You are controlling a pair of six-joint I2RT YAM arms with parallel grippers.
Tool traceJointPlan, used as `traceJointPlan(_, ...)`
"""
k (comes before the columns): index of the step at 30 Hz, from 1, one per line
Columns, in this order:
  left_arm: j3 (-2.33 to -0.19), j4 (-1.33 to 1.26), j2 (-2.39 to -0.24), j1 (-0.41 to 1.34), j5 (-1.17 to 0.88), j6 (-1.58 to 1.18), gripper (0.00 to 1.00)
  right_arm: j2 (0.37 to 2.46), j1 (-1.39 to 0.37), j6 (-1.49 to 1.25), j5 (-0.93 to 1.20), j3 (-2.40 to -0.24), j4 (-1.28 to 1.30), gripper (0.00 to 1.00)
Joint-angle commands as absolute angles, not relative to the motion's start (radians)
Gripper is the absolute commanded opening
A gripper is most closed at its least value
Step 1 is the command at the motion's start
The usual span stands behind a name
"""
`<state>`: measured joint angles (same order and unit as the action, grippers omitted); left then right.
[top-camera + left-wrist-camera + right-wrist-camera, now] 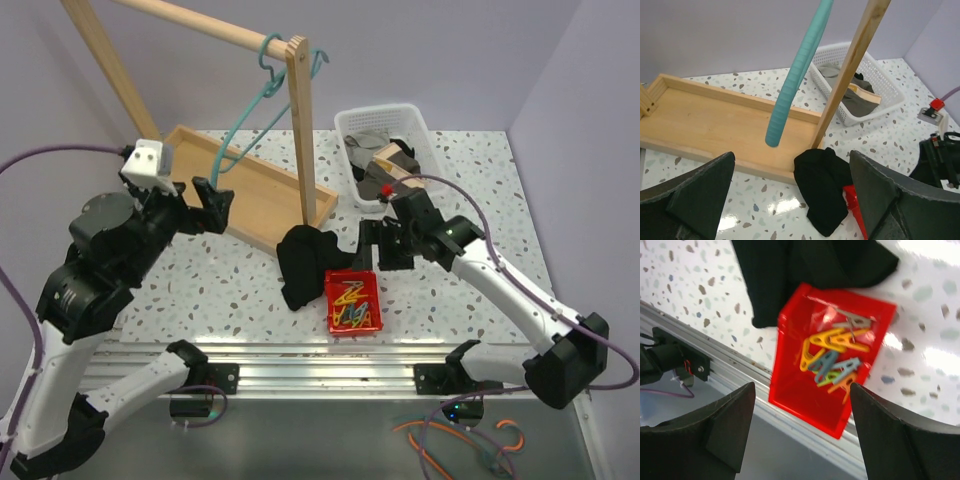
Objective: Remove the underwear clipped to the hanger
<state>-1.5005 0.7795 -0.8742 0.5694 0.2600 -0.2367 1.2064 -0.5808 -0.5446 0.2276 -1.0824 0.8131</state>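
Pale lilac walls close in a speckled worktop (480,180), and the wooden rack (300,130) standing on it is the landmark here, above all its upright post.

The hanger (243,118) hangs by its hook from the rack's rail, on the left side of the post, and its wire is bare. No cloth shows on it in any view. The underwear (303,262) lies crumpled on the worktop at the foot of the post, on the near side. Its long axis runs from the post toward the near edge. So the garment looks to be already off the hanger, and the task reads as all but done.

The left gripper (210,198) is left of the post, well above the rack's tray, with its jaws spread wide and nothing between them. In its wrist view the hanger's lower end hangs just ahead, and the underwear lies further off and lower down, at the foot of the post.

The right gripper (378,245) is right of the post and nearer the underwear than the left one is. Its jaws are also apart and empty. Its wrist view looks down on a red box (329,300) of clothes pegs (355,305), which sits nearer than the post with the underwear touching its far-left corner.

Should the underwear need moving, the right arm looks the better placed.
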Motion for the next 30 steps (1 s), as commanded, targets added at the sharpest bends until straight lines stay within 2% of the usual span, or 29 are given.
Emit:
traceJointPlan(1, -1.424, 0.758, -0.789, 0.563, 0.308, -0.348, 1.0, 1.297, -0.65, -0.417, 0.192, -1.204, 0.687, 0.79)
traceJointPlan(5, -1.341, 0.782, -0.678, 0.563, 0.342, -0.409, 1.0, 1.475, -0.791, -0.33, 0.017, -1.334, 0.677, 0.8)
traceJointPlan(7, -1.33, 0.807, -0.654, 0.563, 0.35, -0.439, 1.0, 1.548, -0.799, -0.322, -0.04, -1.341, 0.629, 0.8)
traceJointPlan(13, -1.322, 0.859, -0.589, 0.563, 0.379, -0.465, 1.0, 1.586, -0.799, -0.256, -0.133, -1.205, 0.38, 0.83)
traceJointPlan(19, -1.309, 0.89, -0.549, 0.563, 0.396, -0.472, 1.0, 1.646, -0.773, -0.157, -0.144, -1.171, 0.266, 0.86)
traceJointPlan(22, -1.295, 0.893, -0.54, 0.563, 0.391, -0.472, 1.0, 1.722, -0.694, -0.172, 0.003, -1.181, 0.247, 0.85)
traceJointPlan(27, -1.293, 0.911, -0.541, 0.563, 0.399, -0.463, 1.0, 1.834, -0.56, -0.196, 0.484, -1.229, 0.253, 0.76)
traceJointPlan(30, -1.298, 0.913, -0.545, 0.563, 0.411, -0.457, 1.0, 1.879, -0.558, -0.193, 0.601, -1.261, 0.279, 0.71)
